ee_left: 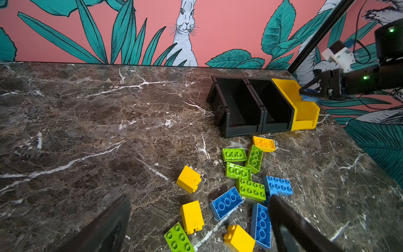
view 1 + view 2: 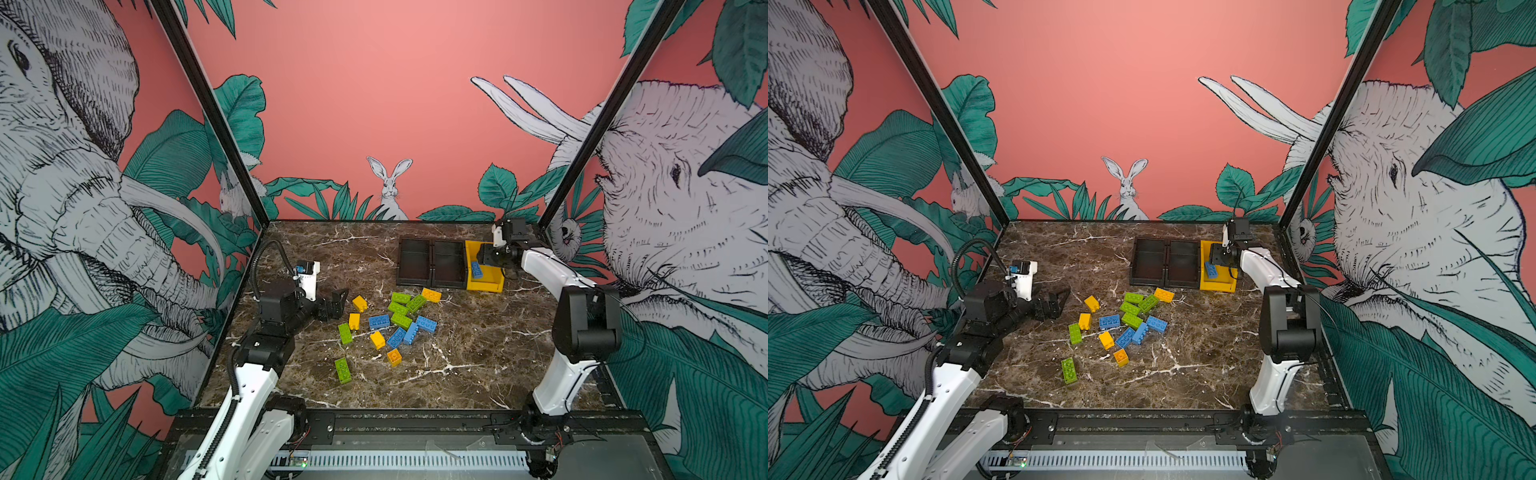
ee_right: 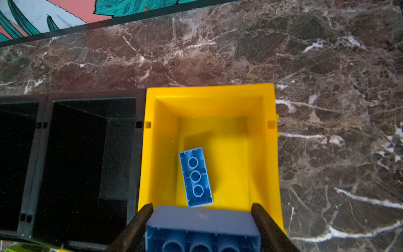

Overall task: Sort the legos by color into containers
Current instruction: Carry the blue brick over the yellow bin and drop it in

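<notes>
A dark brown marble-patterned tabletop (image 2: 478, 353), veined in white, is enclosed by a pink back wall (image 2: 374, 104) painted with a white rabbit (image 2: 390, 187) and green leaves, and by side walls on which elephants (image 2: 62, 187) are drawn; black frame posts (image 2: 208, 104) stand at the far corners. The legos (image 2: 399, 320), green, yellow and blue, are scattered loose at mid-table. Two joined black bins (image 1: 242, 131) and the yellow bin (image 3: 209, 89) are set side by side near the far right corner. One blue brick (image 3: 195, 177) is seen lying inside the yellow bin. The right gripper (image 3: 201, 209) is closed on a second blue brick (image 3: 202, 227) above that bin's front edge. The left gripper (image 2: 338, 300) is spread wide and empty, just left of the heap.
</notes>
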